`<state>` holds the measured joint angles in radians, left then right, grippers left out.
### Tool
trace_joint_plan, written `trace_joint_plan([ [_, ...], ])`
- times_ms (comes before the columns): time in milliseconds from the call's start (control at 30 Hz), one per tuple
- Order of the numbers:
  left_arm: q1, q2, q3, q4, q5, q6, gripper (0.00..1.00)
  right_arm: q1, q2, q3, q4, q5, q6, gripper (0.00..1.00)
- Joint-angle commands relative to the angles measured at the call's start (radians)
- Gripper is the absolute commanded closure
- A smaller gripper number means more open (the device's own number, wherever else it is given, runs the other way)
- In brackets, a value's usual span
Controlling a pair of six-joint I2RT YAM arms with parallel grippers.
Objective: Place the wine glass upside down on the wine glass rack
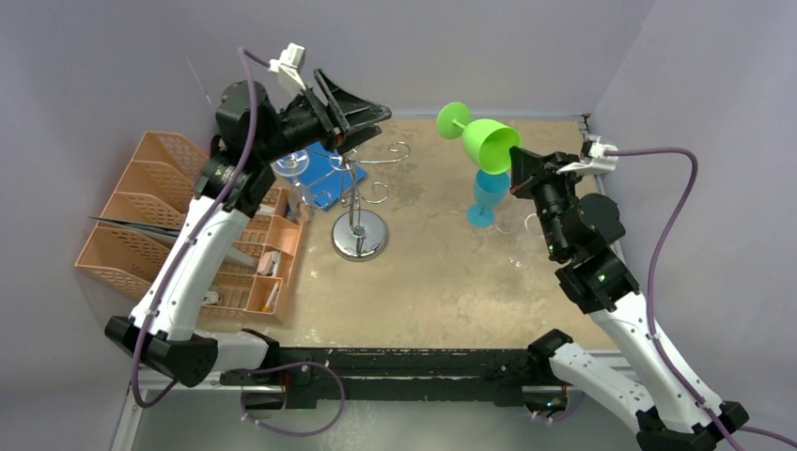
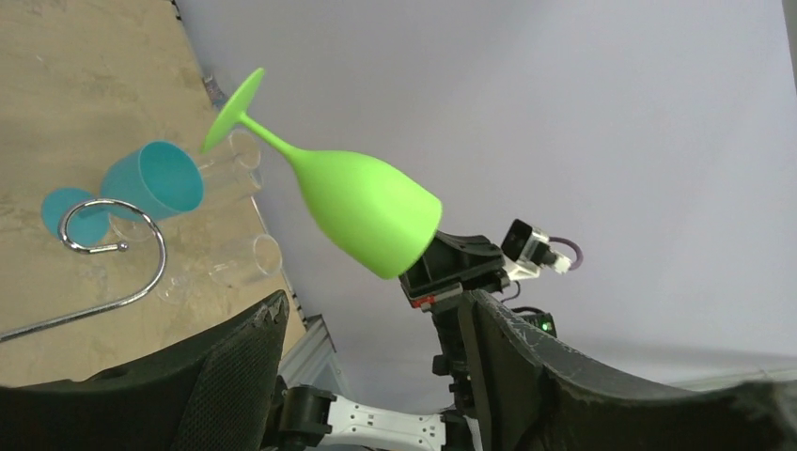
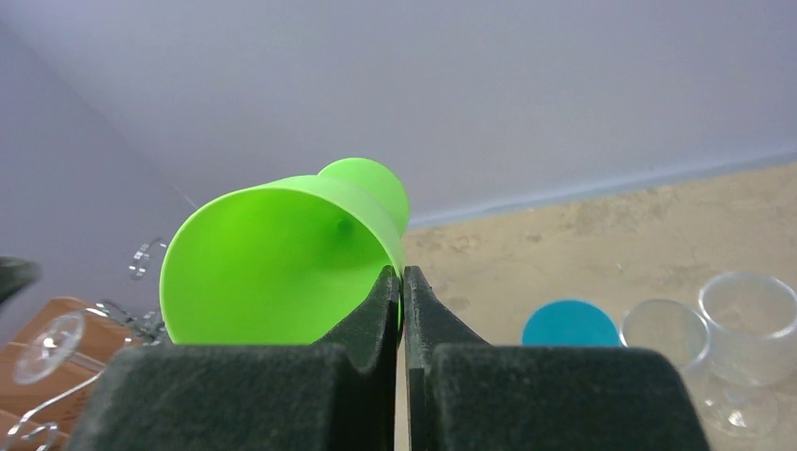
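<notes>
Top external: tan tabletop, lavender walls.

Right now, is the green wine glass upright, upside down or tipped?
Tipped on its side in the air. The green wine glass has its foot pointing away from the right gripper, which pinches the bowl's rim.

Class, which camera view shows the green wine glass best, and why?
Left wrist: the green wine glass appears whole, foot to rim. Top external shows it smaller; right wrist mainly its bowl's inside, rim pinched in the right gripper.
</notes>
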<state>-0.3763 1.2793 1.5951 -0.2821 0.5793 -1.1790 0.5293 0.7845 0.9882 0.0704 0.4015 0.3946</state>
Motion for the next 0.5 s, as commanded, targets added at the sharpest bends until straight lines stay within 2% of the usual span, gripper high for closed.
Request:
trace_joint_plan([
  [0,-0.038,0.024,0.007,0.142,-0.055,-0.074,0.34,0.003,-0.040,-0.019,0.192,-0.064,-0.014,1.00],
  [200,-0.067,0.072,0.017,0.196,-0.082,-0.126,0.34,0.003,-0.045,-0.039,0.303,-0.183,-0.011,1.00],
  [467,-0.170,0.145,0.025,0.304,-0.203,-0.208,0.35,0.003,0.008,-0.038,0.483,-0.272,-0.002,1.00],
])
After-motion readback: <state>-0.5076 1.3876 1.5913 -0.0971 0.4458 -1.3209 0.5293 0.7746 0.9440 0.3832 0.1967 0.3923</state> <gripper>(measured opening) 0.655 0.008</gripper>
